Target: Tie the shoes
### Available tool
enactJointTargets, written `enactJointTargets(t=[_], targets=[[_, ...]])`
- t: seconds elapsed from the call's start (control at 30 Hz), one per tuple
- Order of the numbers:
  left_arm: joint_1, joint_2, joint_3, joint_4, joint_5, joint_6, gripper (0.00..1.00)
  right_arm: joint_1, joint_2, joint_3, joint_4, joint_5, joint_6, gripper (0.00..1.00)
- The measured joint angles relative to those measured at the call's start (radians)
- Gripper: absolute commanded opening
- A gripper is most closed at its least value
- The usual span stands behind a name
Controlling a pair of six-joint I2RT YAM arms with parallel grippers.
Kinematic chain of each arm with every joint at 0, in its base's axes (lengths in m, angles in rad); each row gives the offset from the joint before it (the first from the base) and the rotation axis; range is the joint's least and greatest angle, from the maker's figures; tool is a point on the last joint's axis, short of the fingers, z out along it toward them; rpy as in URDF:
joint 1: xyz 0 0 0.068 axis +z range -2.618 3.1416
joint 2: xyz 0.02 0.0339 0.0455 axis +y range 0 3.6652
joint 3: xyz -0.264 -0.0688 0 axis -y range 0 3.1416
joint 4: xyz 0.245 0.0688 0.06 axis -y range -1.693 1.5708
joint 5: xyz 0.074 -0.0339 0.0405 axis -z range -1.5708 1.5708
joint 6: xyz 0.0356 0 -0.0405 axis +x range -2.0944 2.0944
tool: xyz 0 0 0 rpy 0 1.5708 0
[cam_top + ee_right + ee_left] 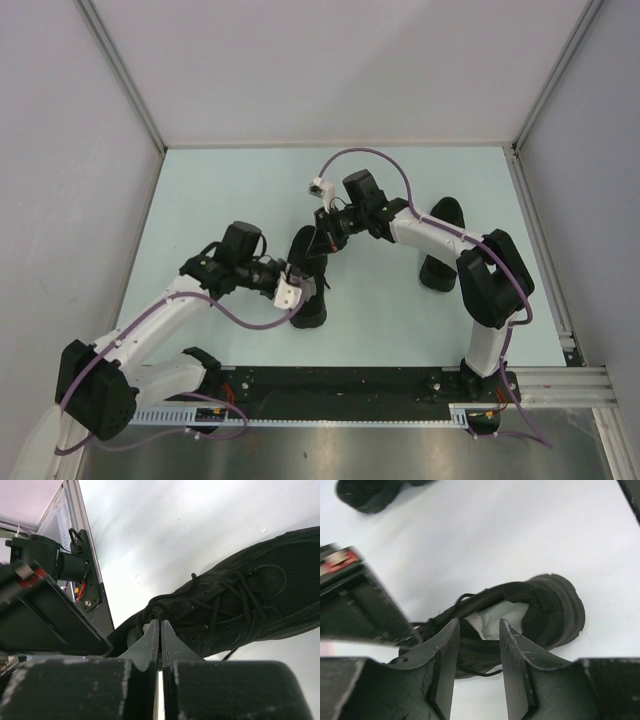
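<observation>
The black sneaker (312,312) lies in the middle of the table, toe toward the far side. In the left wrist view the shoe (555,610) shows its heel and pale grey insole (492,621). My left gripper (477,630) is open, its fingers spread just above the shoe's side near the heel, with nothing held. It shows at the shoe's left in the top view (297,290). My right gripper (160,623) is shut, tips pressed into the thin black laces (220,592) at the top of the tongue. I cannot tell whether a lace is pinched. It sits over the shoe's front (322,245).
A second black shoe-like shape (440,245) lies to the right, beside the right arm. A loose lace end (490,672) trails on the table under the left fingers. Grey walls enclose the table; a black rail (340,390) runs along the near edge.
</observation>
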Motion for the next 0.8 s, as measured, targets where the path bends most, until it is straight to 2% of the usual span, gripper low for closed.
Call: enactJointTargets(t=[0.13,0.37,0.8], targets=[[-0.048,0.000,-0.044,0.039,-0.080,0.086,0.47,0.000,0.005,-0.001,0.002,-0.001,0.007,0.00],[-0.056,0.018,-0.054,0.098,-0.136,0.181,0.48,-0.006,0.006,-0.002,0.002,-0.003,0.010,0.00],[-0.056,0.105,-0.053,0.135,-0.162,0.214,0.43,-0.008,0.006,-0.002,0.003,-0.011,0.010,0.00]])
